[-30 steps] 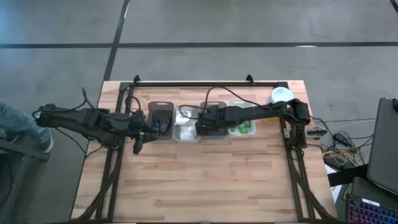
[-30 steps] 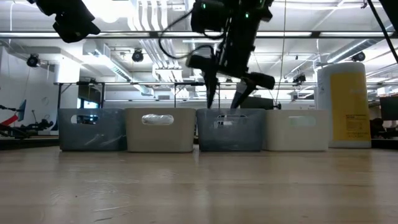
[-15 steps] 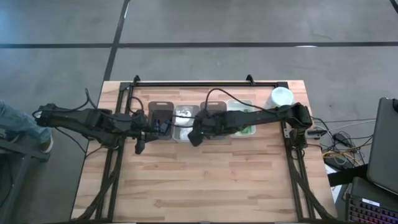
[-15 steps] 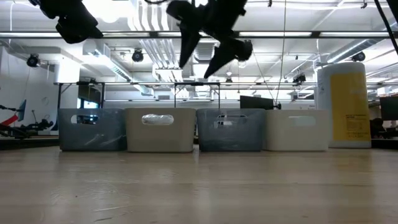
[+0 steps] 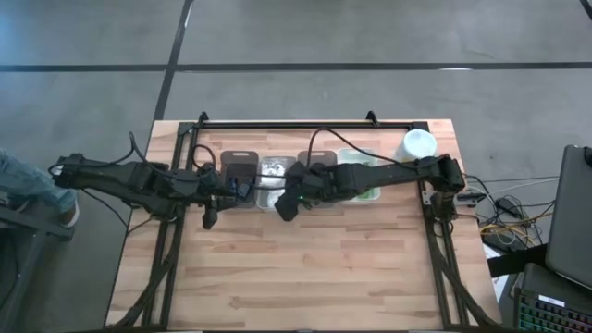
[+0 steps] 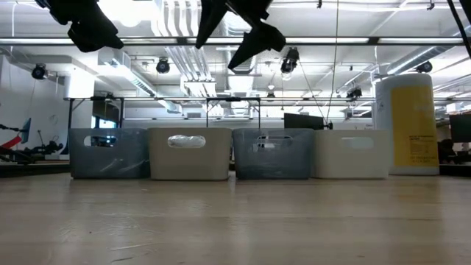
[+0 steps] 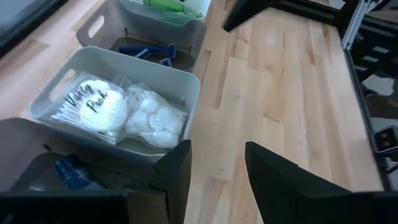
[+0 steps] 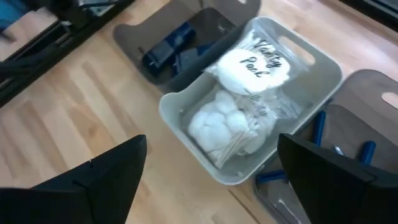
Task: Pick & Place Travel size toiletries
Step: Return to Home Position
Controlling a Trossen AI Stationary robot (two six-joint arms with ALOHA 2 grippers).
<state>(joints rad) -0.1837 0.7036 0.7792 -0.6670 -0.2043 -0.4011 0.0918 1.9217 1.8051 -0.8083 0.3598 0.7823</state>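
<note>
White plastic-wrapped packets [image 8: 249, 65] lie in the pale bin [image 8: 186, 142]; they look soft, light and crinkly, so pinch them gently across the bulk. Blue razors [image 8: 318, 127] in the dark bin [image 8: 367, 87] beside it are probably stiff and slippery, so take the handle. Your right gripper [image 5: 287, 205] and left gripper [image 7: 217, 165] hover empty above the surface, fingers apart.

Matt wood table [image 5: 305, 268], glossy plastic-wrapped packets [image 7: 118, 112]

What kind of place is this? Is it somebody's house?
Probably not a house: it looks like a robot lab or workshop. A left arm and right arm stand at a wooden table, bare pipes run along the ceiling, and a keyboard sits nearby.
</note>
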